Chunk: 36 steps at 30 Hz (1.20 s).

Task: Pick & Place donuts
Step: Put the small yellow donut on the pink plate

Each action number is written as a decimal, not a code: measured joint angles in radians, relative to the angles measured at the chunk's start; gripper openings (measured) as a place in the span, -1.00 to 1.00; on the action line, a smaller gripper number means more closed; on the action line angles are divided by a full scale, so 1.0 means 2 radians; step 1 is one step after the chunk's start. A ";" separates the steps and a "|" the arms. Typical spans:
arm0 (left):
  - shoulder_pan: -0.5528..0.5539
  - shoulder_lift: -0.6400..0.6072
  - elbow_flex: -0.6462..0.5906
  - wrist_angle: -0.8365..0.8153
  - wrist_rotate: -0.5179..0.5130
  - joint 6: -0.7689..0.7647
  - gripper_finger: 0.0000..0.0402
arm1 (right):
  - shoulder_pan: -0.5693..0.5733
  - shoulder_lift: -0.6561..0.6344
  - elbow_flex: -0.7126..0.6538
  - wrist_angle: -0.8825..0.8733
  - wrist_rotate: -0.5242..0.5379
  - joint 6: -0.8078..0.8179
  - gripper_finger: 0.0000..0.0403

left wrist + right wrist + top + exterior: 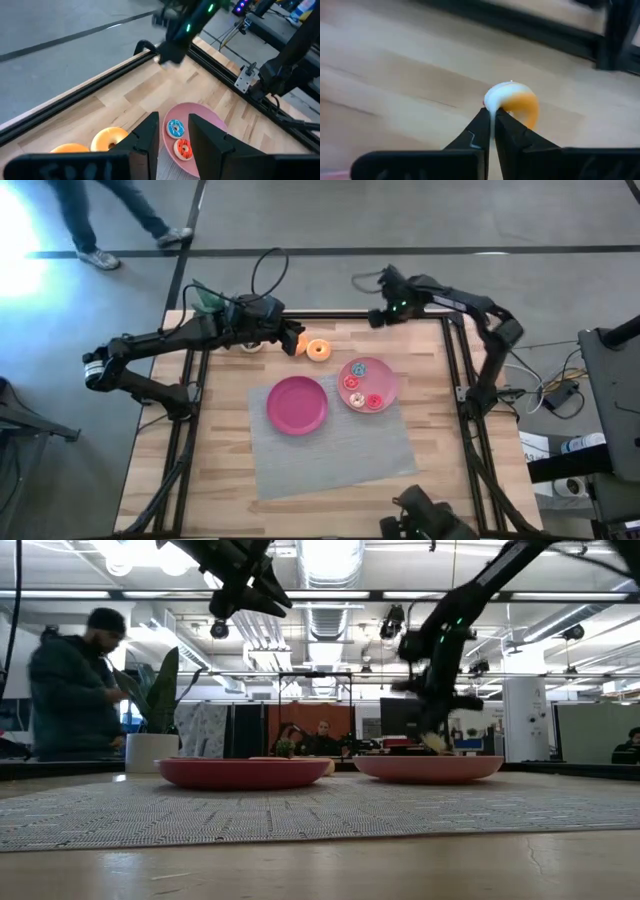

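No brand, label or readable writing shows on the donuts or plates.

The right gripper [491, 116] hangs above the far edge of the tabletop [220, 470], right of the middle, its fingers pinched together on a small donut [515, 102] with an orange body and whitish icing on one side; the ring stands on edge between the fingertips.

The left gripper [172, 127] is over the far edge of the tabletop, left of the middle, its fingers partly apart with nothing between them. Just beside it lies an orange-tan donut [318, 350] with a pale centre, and another orange one [68, 148] lies next to that, partly hidden by the gripper.

A pink plate [385, 392] on the grey mat [330, 455] holds a blue-iced donut [175, 128], a red-iced donut [183, 148] and another small red ring [373, 401]. A magenta plate [297, 405] lies beside it, toward the left edge.
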 joint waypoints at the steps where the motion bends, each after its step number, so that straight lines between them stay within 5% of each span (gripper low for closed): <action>1: 0.000 0.000 0.000 0.000 0.002 0.008 -0.61 | 0.000 -0.021 -0.007 0.028 -0.027 0.025 -0.95; 4: 0.000 0.003 0.000 0.004 0.002 0.029 -0.61 | 0.010 -0.096 -0.042 0.149 -0.077 0.124 -0.95; 8: 0.000 0.013 -0.014 0.058 -0.001 0.050 -0.61 | 0.037 -0.190 -0.115 0.326 -0.070 0.268 -0.96; 13: -0.007 0.025 -0.085 0.288 -0.001 0.081 -0.61 | 0.104 -0.270 -0.195 0.492 -0.017 0.377 -0.96; 17: -0.010 0.055 -0.141 0.459 0.007 0.108 -0.61 | 0.172 -0.295 -0.232 0.559 0.038 0.387 -0.96; 19: -0.007 0.075 -0.156 0.517 0.037 0.062 -0.61 | 0.199 -0.300 -0.242 0.600 0.053 0.371 -0.96; 25: 0.037 0.132 -0.161 0.581 0.177 -0.232 -0.51 | 0.246 -0.302 -0.252 0.620 0.054 0.318 -0.96; 36: 0.086 0.233 -0.095 0.774 0.421 -0.510 -0.38 | 0.266 -0.302 -0.251 0.658 -0.031 0.261 -0.96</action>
